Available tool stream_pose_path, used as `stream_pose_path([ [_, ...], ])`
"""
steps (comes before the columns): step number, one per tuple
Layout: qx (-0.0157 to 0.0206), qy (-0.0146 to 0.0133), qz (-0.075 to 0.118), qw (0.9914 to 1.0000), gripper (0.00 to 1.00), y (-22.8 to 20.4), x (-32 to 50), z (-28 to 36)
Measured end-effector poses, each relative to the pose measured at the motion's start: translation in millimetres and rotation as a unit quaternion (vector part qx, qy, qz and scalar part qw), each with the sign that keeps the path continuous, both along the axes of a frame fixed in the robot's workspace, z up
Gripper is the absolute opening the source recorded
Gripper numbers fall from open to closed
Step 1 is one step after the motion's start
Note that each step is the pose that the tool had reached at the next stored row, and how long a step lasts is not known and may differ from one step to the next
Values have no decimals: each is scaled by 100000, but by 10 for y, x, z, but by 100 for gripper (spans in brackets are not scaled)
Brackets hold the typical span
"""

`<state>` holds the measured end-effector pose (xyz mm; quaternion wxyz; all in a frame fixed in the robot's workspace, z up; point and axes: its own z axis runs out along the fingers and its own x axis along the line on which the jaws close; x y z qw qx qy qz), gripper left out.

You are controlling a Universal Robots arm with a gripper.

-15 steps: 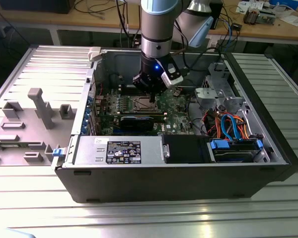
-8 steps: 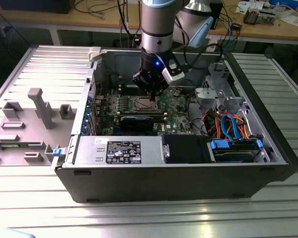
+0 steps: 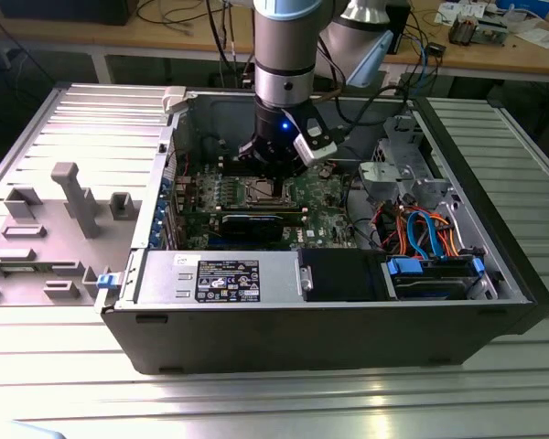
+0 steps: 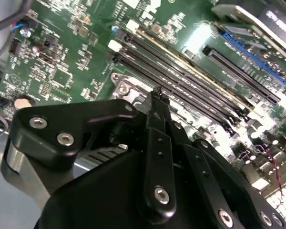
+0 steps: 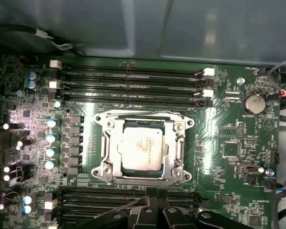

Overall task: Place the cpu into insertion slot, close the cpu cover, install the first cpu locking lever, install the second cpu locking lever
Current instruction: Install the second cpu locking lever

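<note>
In the first wrist view the cpu lies flat in the insertion slot on the green board, silver top facing up. The cpu cover lies down around it, framing the chip through its window. Thin wire levers run along two sides of the socket; I cannot tell whether they are latched. My gripper hovers just beside the socket over the memory slots, fingers together and holding nothing. In the second wrist view the gripper points at a corner of the socket frame. In the exterior view the gripper hangs over the socket.
The open computer case lies on a metal table. A silver-grey power supply and drive bay with blue and orange cables sit along the near side. Long black memory slots flank the socket. A grey fixture stands at the exterior view's left.
</note>
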<state>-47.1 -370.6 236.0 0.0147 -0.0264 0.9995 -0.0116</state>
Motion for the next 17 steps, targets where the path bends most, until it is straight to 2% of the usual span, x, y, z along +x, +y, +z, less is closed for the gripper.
stream_pose_path([
  [17,75,5,-1,100000,11,-6,-4,1],
])
